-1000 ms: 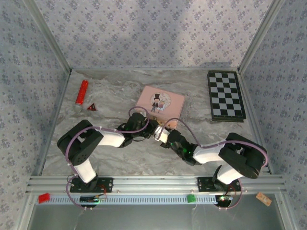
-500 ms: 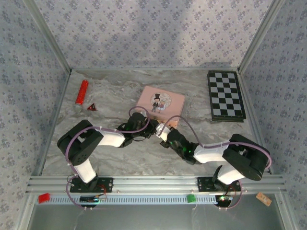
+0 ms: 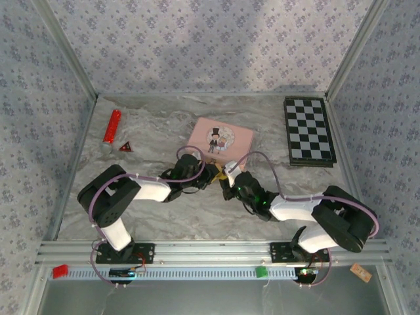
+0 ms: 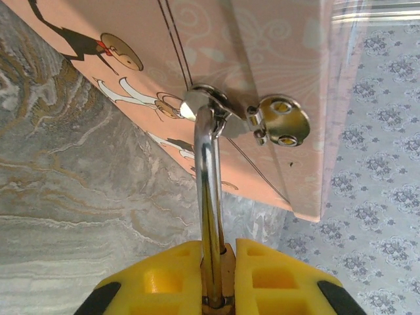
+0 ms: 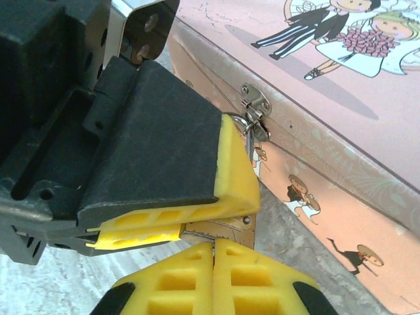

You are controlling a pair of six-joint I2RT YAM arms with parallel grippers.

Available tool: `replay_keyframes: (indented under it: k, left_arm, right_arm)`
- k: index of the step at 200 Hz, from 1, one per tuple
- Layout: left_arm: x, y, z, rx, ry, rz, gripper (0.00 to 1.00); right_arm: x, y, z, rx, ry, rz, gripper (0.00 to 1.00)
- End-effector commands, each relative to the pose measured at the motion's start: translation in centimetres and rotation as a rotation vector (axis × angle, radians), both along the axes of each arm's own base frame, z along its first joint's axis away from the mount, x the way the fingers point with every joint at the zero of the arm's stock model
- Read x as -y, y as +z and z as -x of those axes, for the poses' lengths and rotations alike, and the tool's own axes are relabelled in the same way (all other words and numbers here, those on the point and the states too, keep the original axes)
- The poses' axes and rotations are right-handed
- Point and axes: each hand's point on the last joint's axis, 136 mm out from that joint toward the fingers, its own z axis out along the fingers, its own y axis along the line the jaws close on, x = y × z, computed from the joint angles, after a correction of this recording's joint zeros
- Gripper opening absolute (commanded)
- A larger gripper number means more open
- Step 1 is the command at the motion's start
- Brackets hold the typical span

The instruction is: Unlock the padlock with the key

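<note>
far left: a red cylinder [image 3: 111,126] lies well apart from the action, out of play.
left gripper: the left gripper [image 4: 218,262] is clamped tight, with its yellow pads on either side of the lock's brass body. it hasn't budged over the last second.
padlock: the padlock [image 4: 209,170] sits in that grip just in front of the box's near side. its silver shackle runs up through the hasp [image 4: 275,121] and looks fully seated, so it's locked as far as the views show.
pink box: the pink box [image 3: 220,139] lies flat behind both grippers, and the hasp on its front edge carries the lock.
right gripper: the right gripper [image 5: 213,252] has its pads pressed together, right up against the brass body. whether the key sits between them is too hidden to tell.
just changed: the right gripper has turned! a second ago its tip was already close in, but at another angle. it's still nose to nose with the left gripper, and its elbow has swung out wide.
far right: the chessboard [image 3: 310,130] lies idle near the wall.
what it means: this looks like the insertion moment, with the lock braced and the approach closed. it probably needs a fine line-up with the keyhole before any turn.
</note>
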Motion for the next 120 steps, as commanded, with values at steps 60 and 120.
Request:
replay_keyframes:
  k: [60,120]
  left_arm:
    - [0.8,5.4,-1.6,0.158,-0.003,0.063,0.00]
    - [0.8,5.4,-1.7,0.174,-0.013,0.053,0.17]
  right_arm:
    - [1.2,-0.2,0.8,-0.235,-0.045,-0.189,0.01]
    - [1.6,-0.7,0.9,-0.240,-0.054,-0.188,0.00]
